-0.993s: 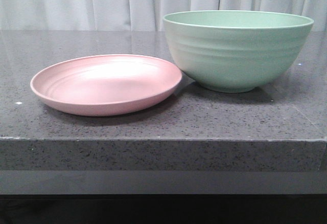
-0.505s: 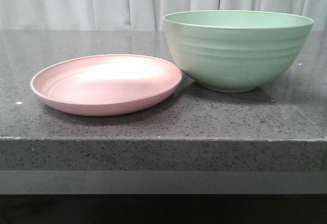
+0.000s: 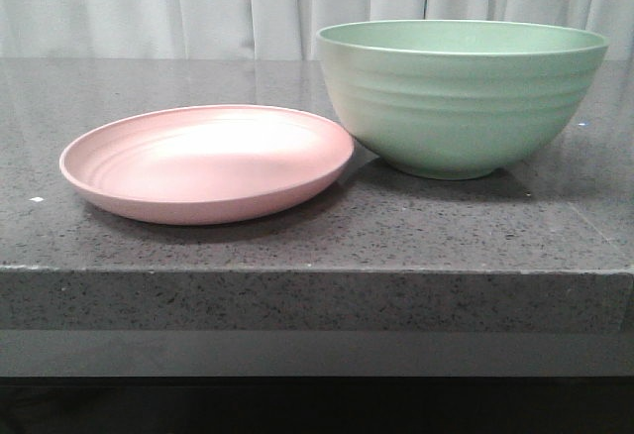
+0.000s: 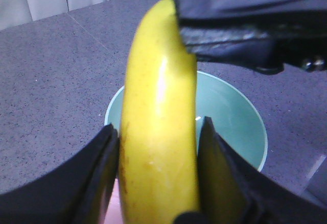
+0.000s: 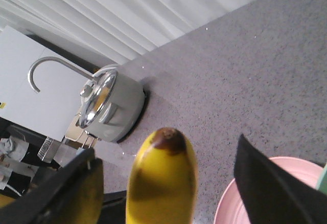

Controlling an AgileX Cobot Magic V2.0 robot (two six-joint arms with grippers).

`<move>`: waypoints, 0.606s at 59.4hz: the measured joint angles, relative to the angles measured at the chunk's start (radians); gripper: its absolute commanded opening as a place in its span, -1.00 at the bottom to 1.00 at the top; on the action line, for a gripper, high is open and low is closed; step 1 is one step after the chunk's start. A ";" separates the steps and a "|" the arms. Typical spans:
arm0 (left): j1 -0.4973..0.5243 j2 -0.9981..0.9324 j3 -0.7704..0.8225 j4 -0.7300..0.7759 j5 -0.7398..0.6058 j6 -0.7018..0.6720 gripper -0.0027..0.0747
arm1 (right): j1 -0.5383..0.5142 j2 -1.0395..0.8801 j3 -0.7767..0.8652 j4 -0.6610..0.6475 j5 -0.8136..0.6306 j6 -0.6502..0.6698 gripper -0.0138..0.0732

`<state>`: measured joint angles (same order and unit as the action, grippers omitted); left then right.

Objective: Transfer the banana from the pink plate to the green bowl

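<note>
The yellow banana (image 4: 158, 132) is clamped between the black fingers of my left gripper (image 4: 159, 183), high above the green bowl (image 4: 230, 121). The banana's far end lies against the dark body of the other gripper (image 4: 240, 24). In the right wrist view the banana's dark tip (image 5: 166, 139) sits between the spread fingers of my right gripper (image 5: 168, 188), with gaps on both sides. In the front view the pink plate (image 3: 119, 191) lies empty at the left, touching the green bowl (image 3: 461, 97) at the right. Neither gripper nor the banana shows there.
A silver lidded pot (image 5: 110, 106) stands near the counter's far edge. The dark speckled counter has a front edge (image 3: 317, 271) close to the plate. White curtains hang behind.
</note>
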<state>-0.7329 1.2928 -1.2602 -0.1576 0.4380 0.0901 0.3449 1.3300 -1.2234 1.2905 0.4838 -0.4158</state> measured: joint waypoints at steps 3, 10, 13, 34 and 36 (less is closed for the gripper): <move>0.000 0.000 0.000 0.000 0.000 0.000 -0.45 | 0.009 0.021 -0.010 0.006 0.003 -0.001 0.59; 0.000 0.000 0.000 0.000 0.000 0.000 -0.45 | 0.039 0.051 -0.036 0.008 0.011 -0.010 0.58; 0.000 0.000 0.000 0.000 0.000 0.000 -0.45 | 0.049 0.061 -0.047 0.010 0.018 -0.014 0.55; 0.000 0.000 0.000 0.000 -0.004 0.000 -0.44 | 0.062 0.077 -0.062 0.008 0.025 -0.025 -0.24; 0.000 0.000 0.000 0.000 -0.004 0.000 -0.43 | 0.062 0.077 -0.062 0.008 0.025 -0.025 -0.31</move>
<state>-0.7329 1.2928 -1.2602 -0.1576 0.4343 0.0901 0.4067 1.4069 -1.2857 1.2987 0.5089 -0.4409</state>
